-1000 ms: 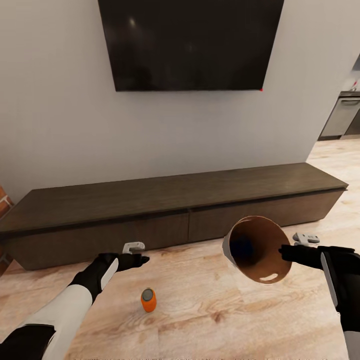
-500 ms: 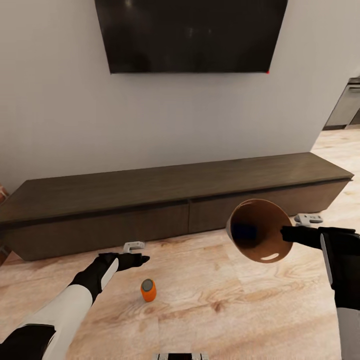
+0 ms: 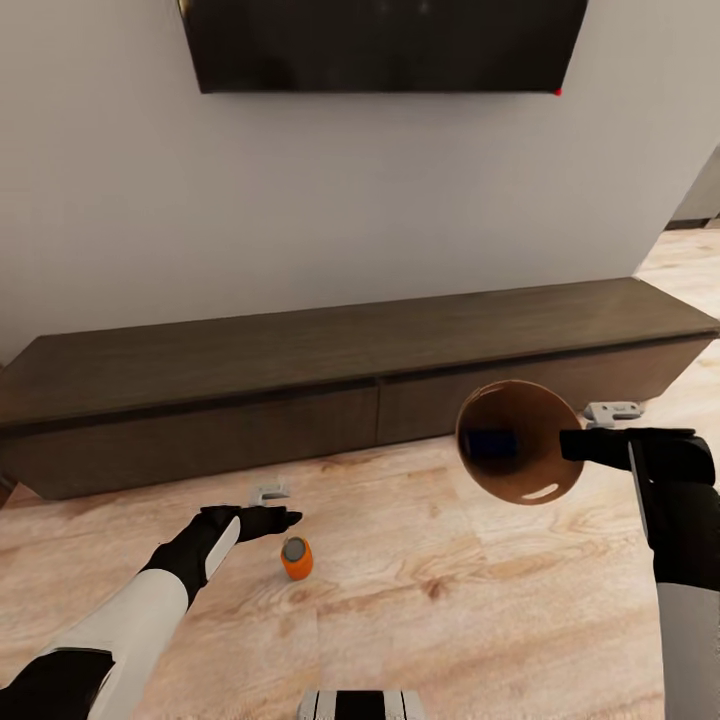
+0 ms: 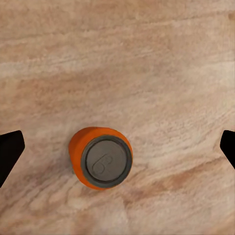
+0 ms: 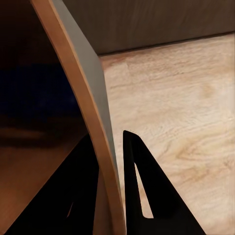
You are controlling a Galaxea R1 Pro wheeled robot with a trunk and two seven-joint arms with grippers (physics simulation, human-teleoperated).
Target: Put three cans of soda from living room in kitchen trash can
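The left claw (image 3: 285, 519) hangs over the wood floor (image 3: 420, 620) with its two fingers spread wide; in the left wrist view the dark fingertips (image 4: 10, 152) sit at either edge with an orange soda can (image 4: 101, 157) standing upright between them, below the claw and not touched. From the head view that can (image 3: 296, 557) stands just nearer to me than the claw's tips, grey top up. A small grey bracket (image 3: 269, 493), part of the left arm, shows near the foot of the long dark worktop (image 3: 300, 350) against the wall, under the TV (image 3: 380, 45).

The right claw (image 3: 572, 443) is pressed onto the rim of the trash can (image 3: 517, 455), one finger (image 5: 78, 191) inside the wall and the other outside it, holding the bin off the floor and tipped so its tan-brown inside faces the head camera. A dark bluish shape (image 3: 490, 444) lies deep inside the bin; it may be the blue can, though it is too dim to be sure. Another grey bracket (image 3: 612, 410) is part of this claw's arm.

As I judge it, at most one can is collected. The orange one on the floor is next in hand but not yet gripped, a third can is unaccounted for, and the bin is not yet in the kitchen.
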